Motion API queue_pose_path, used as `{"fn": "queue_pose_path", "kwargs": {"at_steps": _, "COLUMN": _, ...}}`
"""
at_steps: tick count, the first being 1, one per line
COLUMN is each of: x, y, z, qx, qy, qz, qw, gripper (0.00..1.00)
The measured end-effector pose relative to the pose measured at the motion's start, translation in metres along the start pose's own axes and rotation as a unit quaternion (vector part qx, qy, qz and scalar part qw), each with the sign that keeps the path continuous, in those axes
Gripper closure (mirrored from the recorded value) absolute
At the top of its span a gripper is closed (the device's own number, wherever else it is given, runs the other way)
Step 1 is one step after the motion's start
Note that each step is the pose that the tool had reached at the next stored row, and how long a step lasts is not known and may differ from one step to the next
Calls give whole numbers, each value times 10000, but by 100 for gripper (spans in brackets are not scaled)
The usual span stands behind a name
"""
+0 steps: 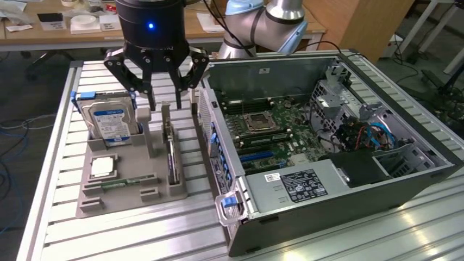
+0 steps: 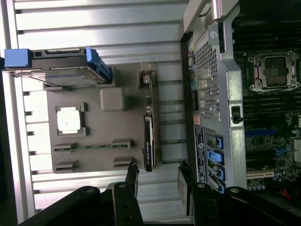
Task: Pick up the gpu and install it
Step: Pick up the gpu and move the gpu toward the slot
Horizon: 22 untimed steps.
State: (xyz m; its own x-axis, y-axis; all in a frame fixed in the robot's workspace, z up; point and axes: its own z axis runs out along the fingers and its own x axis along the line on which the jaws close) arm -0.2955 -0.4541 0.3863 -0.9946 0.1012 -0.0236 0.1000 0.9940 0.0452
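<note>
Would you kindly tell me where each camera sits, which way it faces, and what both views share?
Exterior view: off the arm, raised, looking down at the parts holder and open computer case; the arm and open jaws show.
Wrist view: on the wrist, looking down past the jaws at the holder.
Shared: the gpu, hard drive, holder, case.

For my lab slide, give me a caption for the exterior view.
Open claw hovers near the gpu standing edge-on in the grey tray, beside the open computer case.
</note>
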Motion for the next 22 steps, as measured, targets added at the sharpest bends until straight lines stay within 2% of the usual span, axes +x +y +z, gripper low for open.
{"fn": "queue_pose_path", "kwargs": {"at_steps": 9, "x": 1, "y": -3, "z": 67, "qx": 1, "qy": 0, "qz": 0, "qw": 10000, "gripper": 53}}
{"fn": "queue_pose_path", "kwargs": {"at_steps": 17, "x": 1, "y": -3, "z": 71, "qx": 0, "qy": 0, "qz": 0, "qw": 10000, "gripper": 53}}
{"fn": "queue_pose_path", "kwargs": {"at_steps": 22, "x": 2, "y": -5, "z": 107, "qx": 0, "qy": 0, "qz": 0, "qw": 10000, "gripper": 53}}
